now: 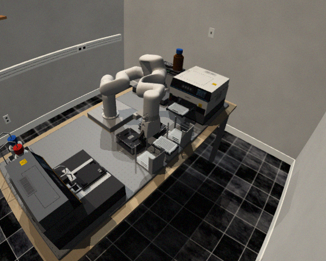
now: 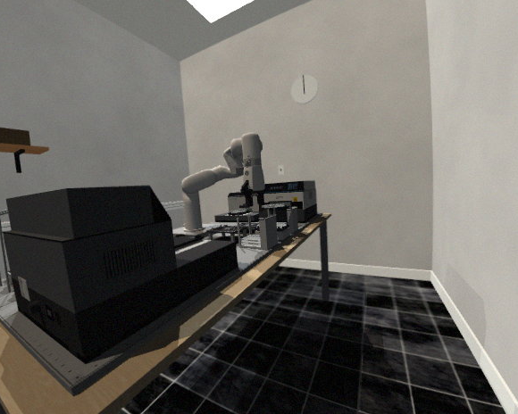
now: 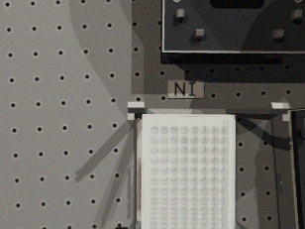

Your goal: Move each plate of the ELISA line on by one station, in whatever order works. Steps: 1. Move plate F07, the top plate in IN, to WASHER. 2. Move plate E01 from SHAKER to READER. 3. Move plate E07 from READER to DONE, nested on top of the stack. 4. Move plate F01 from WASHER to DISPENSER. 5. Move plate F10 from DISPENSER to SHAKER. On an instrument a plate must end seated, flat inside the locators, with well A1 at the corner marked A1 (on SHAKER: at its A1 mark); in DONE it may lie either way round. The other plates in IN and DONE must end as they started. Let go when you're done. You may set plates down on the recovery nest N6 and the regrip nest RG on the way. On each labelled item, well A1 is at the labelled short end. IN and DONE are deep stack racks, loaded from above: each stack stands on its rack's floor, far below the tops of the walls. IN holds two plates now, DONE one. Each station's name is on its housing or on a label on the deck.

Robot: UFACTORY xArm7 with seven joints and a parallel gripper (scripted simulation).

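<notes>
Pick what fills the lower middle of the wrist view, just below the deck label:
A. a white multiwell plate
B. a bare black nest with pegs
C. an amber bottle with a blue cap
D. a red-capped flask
A: a white multiwell plate with rows of round wells lies directly below the deck label.

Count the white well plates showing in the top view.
4. One on the white instrument's tray, one in the far rack, one between the racks, one in the near rack. More may lie hidden beneath these or behind the arm.
</notes>
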